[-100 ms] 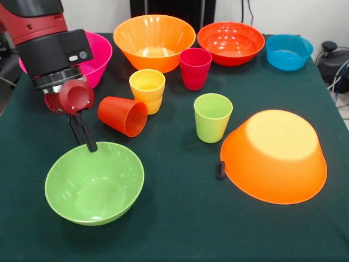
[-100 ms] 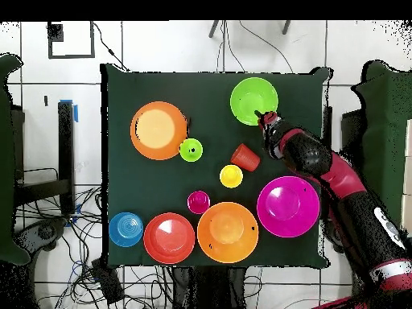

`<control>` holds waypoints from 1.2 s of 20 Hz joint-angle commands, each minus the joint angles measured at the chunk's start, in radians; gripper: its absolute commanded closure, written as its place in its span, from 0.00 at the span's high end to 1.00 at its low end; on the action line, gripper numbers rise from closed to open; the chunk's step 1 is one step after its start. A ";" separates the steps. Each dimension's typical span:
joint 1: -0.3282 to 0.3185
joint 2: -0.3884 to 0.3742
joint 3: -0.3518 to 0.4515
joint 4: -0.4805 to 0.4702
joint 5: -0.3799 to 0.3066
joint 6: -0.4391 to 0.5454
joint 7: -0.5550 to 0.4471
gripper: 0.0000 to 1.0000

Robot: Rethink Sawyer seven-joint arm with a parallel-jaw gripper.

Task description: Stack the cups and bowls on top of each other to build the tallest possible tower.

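Worktop (image 1: 180, 229) covered in dark green cloth, carrying bowls and cups. Nearest, at the left in the front view: medium lime green glossy plastic bowl (image 1: 94, 183), upright, with the dark fingers of the claw (image 1: 86, 137) reaching down to its far rim; whether they pinch the rim or stand apart cannot be told. At the right: large orange plastic bowl (image 1: 274, 155), upside down, with a small black object (image 1: 220, 170) lying just beside its left edge. Middle: lime green tapered plastic cup (image 1: 212, 117), upright; orange-red plastic cup (image 1: 123, 115), on its side with its mouth toward the camera; yellow plastic cup (image 1: 147, 90), upright, just behind the orange-red one. Further back: crimson plastic cup (image 1: 195, 68), upright. Far row, left to right: large pink plastic bowl (image 1: 99, 57), partly hidden by the red and black arm (image 1: 46, 41); second large orange plastic bowl (image 1: 154, 41); medium red-orange plastic bowl (image 1: 230, 42); small blue plastic bowl (image 1: 289, 52); all upright.
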 commanded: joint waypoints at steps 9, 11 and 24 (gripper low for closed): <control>0.082 -0.003 -0.095 -0.127 -0.097 0.083 -0.115 1.00; 0.088 -0.015 -0.107 -0.122 -0.097 0.085 -0.102 1.00; 0.197 -0.079 -0.247 -0.156 -0.108 0.124 -0.032 0.00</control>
